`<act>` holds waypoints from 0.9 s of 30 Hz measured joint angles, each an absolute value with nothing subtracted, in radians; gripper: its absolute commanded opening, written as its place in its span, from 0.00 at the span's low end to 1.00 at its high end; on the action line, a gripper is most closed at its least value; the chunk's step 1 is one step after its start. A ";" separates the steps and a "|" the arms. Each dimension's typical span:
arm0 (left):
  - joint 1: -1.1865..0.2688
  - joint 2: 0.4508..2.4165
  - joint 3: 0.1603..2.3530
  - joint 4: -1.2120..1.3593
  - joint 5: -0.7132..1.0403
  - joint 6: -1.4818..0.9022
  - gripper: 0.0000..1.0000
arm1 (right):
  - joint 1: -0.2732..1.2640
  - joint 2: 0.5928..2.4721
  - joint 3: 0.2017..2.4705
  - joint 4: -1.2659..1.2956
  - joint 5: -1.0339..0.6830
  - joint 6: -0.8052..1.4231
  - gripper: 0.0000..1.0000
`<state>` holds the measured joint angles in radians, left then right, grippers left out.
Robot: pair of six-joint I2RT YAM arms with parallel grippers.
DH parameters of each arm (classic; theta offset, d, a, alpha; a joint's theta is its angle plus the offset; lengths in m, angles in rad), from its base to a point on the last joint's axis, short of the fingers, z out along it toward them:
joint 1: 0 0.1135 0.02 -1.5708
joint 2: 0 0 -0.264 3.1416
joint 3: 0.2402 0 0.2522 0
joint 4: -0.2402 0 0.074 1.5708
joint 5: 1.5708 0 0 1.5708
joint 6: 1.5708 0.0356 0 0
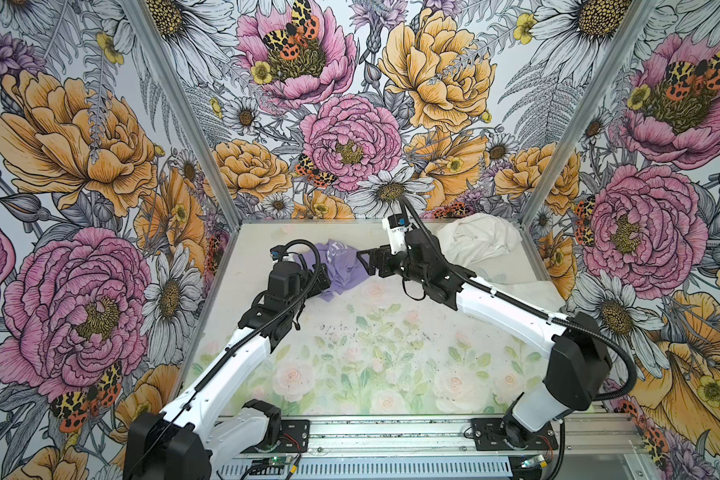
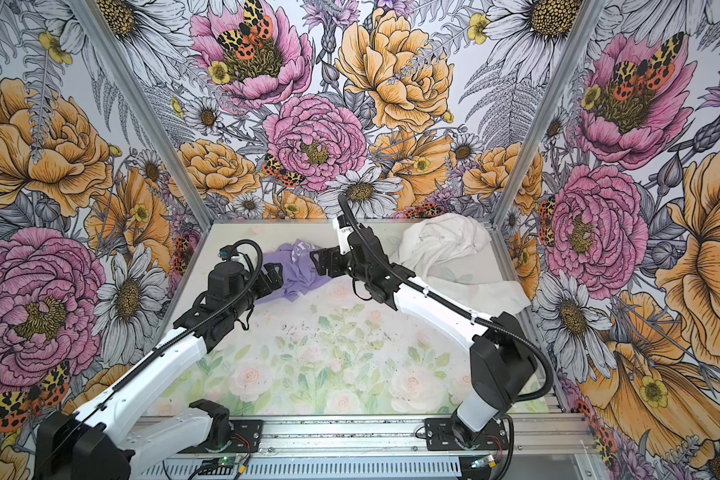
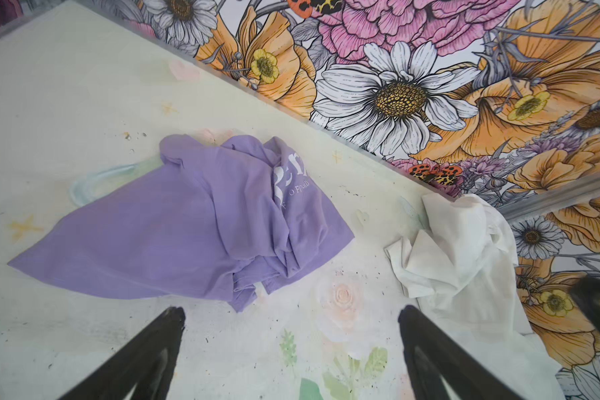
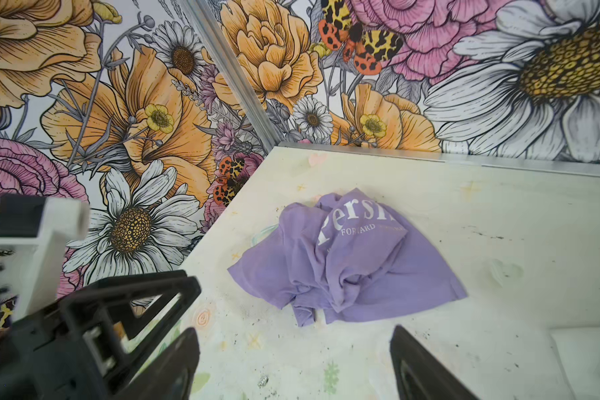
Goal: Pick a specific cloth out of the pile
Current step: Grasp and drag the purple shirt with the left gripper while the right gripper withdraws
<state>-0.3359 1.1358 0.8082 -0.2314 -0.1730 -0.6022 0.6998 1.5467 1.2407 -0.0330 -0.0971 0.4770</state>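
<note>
In both top views, the cloth (image 1: 341, 270) (image 2: 298, 270) is lying crumpled on the tabletop (image 1: 391, 353) (image 2: 329, 353), toward the far left part, well apart from the pile (image 1: 483, 245) (image 2: 441, 245), which is sitting in the far right corner. The left pincer (image 1: 324, 279) (image 2: 276, 277) is hovering at the cloth's 9 o'clock edge, and the right pincer (image 1: 364, 261) (image 2: 317, 259) is hovering at its 3 o'clock edge, so the cloth is lying between the two.

In the left wrist view, the left pincer (image 3: 291, 317) is standing with its fingers (image 3: 163, 332) wide apart and holding nothing. The cloth (image 3: 194, 225) is lying crumpled on the tabletop (image 3: 66, 104) toward 11 o'clock of the fingertips, just clear of them, and the pile (image 3: 465, 256) is sitting toward 2 to 3 o'clock.

In the right wrist view, the right pincer (image 4: 293, 337) is also standing apart and empty. The cloth (image 4: 354, 263), showing white lettering, is lying toward 12 o'clock of the fingertips, near but not touching them.
</note>
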 measured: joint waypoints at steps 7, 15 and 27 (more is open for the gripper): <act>-0.324 1.411 0.969 -0.254 -0.210 -0.689 0.95 | 0.664 1.289 1.037 -0.012 -0.009 0.421 0.90; -0.303 1.647 1.090 -0.288 -0.219 -0.759 0.74 | 0.580 1.092 0.857 -0.019 0.042 0.410 0.90; -0.274 1.878 1.239 -0.306 -0.151 -0.778 0.00 | 0.532 1.018 0.758 -0.041 0.052 0.410 0.90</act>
